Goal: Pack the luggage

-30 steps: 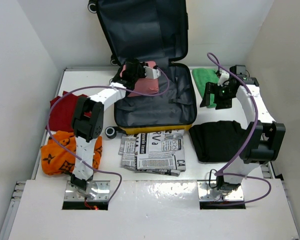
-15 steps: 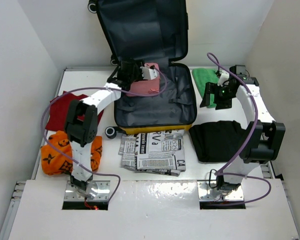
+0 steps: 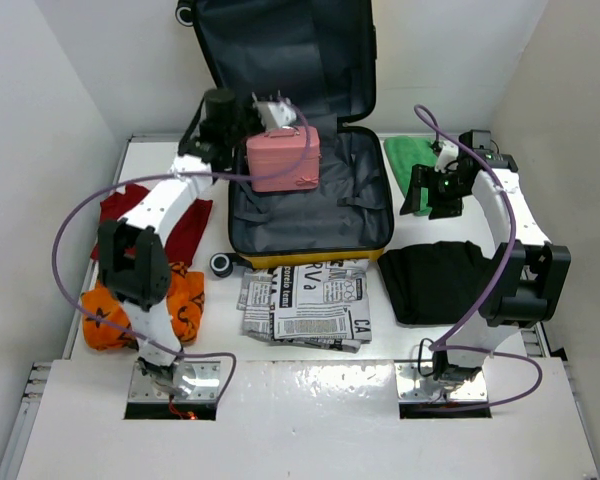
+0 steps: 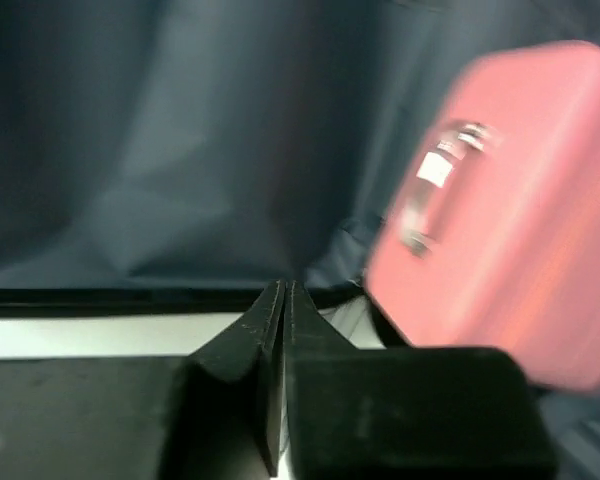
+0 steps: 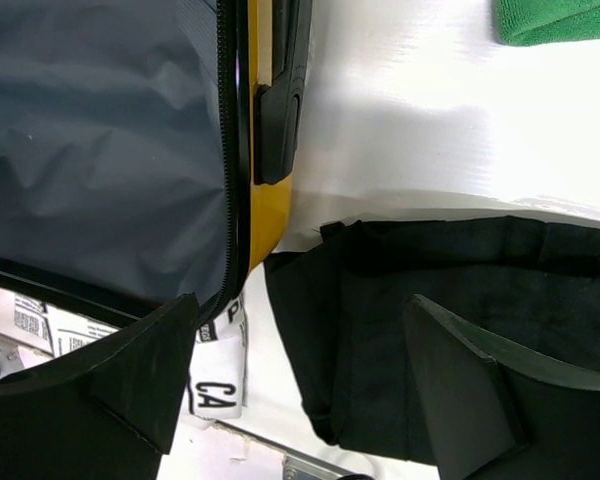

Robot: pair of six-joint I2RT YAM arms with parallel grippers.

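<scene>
Open luggage [image 3: 365,215] sat upper centre on counter [image 3: 160,160], holding only pink case [image 3: 282,160]. Left pincer [image 4: 283,290] closed, empty, beside it. Right pincer [image 5: 302,300] open near black garment [image 3: 435,280]. Barely started, I'd say: orange cloth [image 3: 120,310], red cloth [image 3: 130,215], green cloth [image 3: 408,152] lay outside.

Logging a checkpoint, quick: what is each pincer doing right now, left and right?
Left pincer: closed, nothing between its fingers; the pink case is beside it.
Right pincer: open, empty, above the black cloth.
</scene>
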